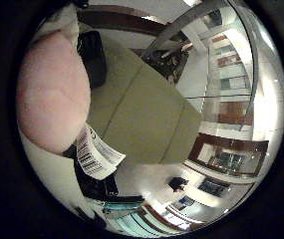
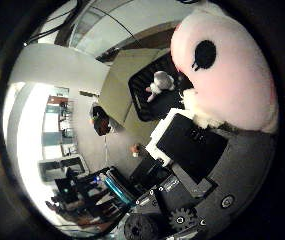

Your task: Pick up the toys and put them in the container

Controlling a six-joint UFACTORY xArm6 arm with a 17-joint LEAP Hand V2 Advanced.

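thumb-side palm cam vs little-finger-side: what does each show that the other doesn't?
Thumb side only: the pink plush's black eye, the small light-coloured toy in the black container on the table, and the hand's black and geared parts. Little-finger side only: a white barcode tag hanging from the plush. Both: the pink plush toy close against the palm, the black container and the olive-green table.

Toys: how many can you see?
2. A pink plush toy is right up against the hand's palm, with a paper tag hanging from it. A small pale toy lies in the black container on the table. More may be hidden.
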